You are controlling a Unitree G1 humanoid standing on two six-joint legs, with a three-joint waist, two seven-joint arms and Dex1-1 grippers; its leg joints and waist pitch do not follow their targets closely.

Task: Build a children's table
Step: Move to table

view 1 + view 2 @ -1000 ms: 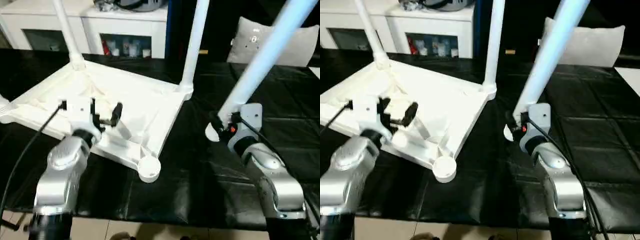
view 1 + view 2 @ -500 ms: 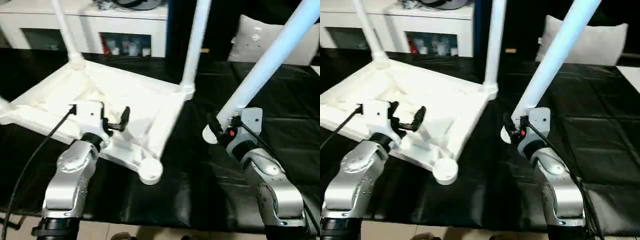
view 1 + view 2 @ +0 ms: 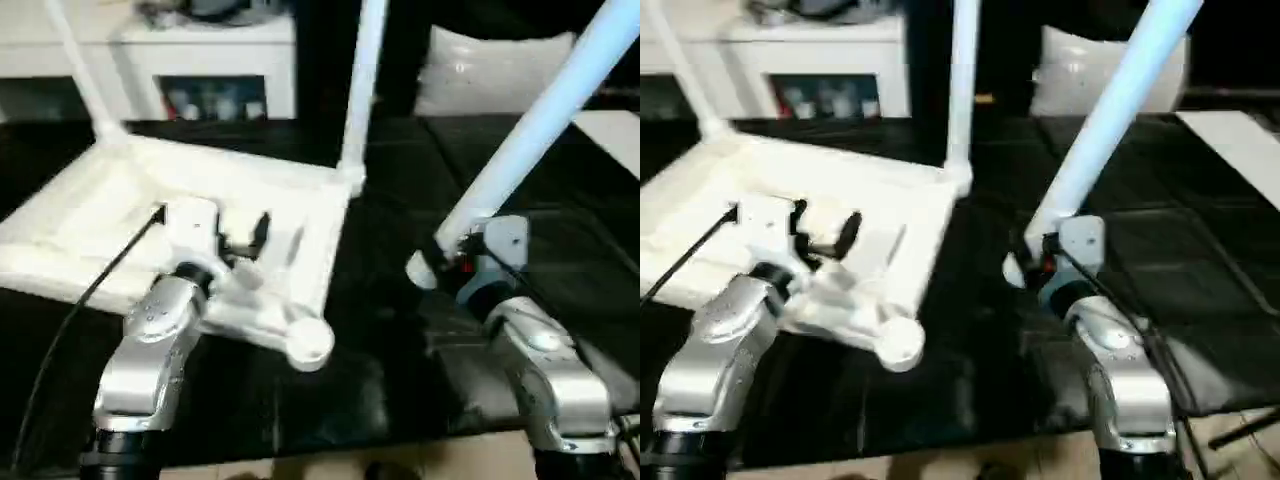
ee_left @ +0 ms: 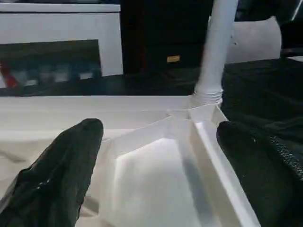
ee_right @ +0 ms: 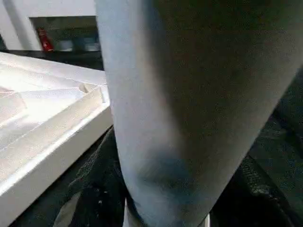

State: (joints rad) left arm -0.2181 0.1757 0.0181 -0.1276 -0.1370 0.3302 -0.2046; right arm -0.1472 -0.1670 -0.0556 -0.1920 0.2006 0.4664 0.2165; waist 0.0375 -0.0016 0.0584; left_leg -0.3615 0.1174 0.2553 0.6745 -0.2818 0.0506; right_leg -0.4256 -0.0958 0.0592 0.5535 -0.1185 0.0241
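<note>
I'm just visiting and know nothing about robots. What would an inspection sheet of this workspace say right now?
Surface: black-covered work table.
Job's things: upside-down white table top with two legs standing in far corner sockets; near corner socket empty; another leg held tilted.
Clutter: nothing seen.
Pincers: left pincer open over the top; right pincer shut on the tilted leg.
Cables: black cable along left arm.
Surroundings: white cabinet, grey cushion.

The table top [image 3: 200, 200] lies upside down on the work table [image 3: 400, 330], left of centre. Two legs [image 3: 362, 90] stand in its far corners; the near corner socket [image 3: 307, 340] faces the robot. Right of it, the right gripper [image 3: 445, 262] holds a tilted leg [image 3: 530, 130]. The left gripper [image 3: 235, 235] hovers over the top. A cabinet [image 3: 190, 70] stands behind.
</note>
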